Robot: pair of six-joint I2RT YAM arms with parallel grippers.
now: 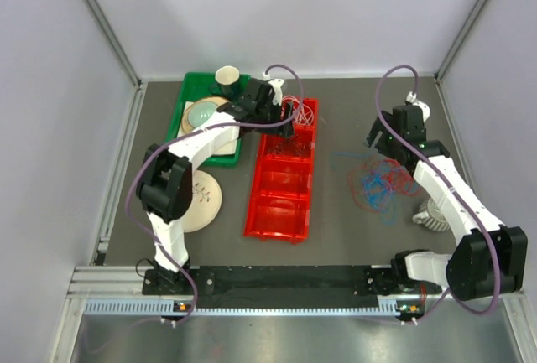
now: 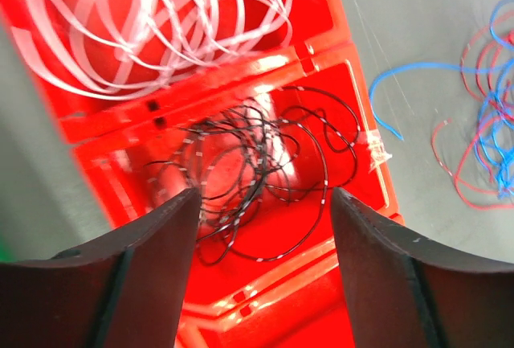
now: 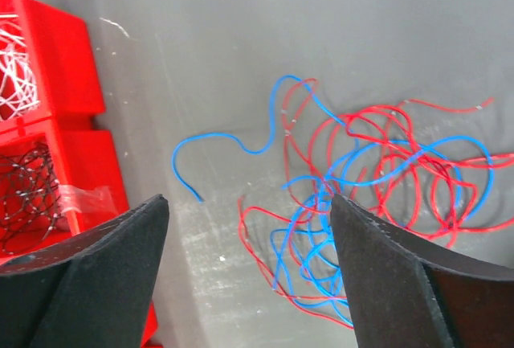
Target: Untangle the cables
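- The left gripper (image 2: 265,203) hangs over the red bin (image 1: 277,210) with its jaws apart and nothing between them. No strand touches either finger.
- Directly below its gap lie the black cables (image 2: 265,175), a loose coil resting in one compartment. They appear to have been put there so that one colour has its own cell.
- Just beyond the left gripper's fingertips, across a divider wall, the white cables (image 2: 161,18) fill the next compartment. The wall keeps them apart from the black ones and stops the two colours from knotting together.
- The right gripper (image 3: 249,203) hovers above the table (image 3: 321,26) with its jaws wide open and empty.
- Below it and off to its right-finger side sit the red and blue cables (image 3: 377,171), heaped on the bare surface and looped through one another. This is the part of the job left to do.
- One blue end (image 3: 217,143) trails free of the heap towards the right gripper's left finger. It touches no red loop along that stretch, so I judge it the easiest strand to pinch first.
- The red bin stands beyond the right gripper's left finger, well apart from the heap. Two of its compartments look free in the overhead view, probably for the red and the blue.
- The main risk is that lifting a blue strand drags the red loops up with it.
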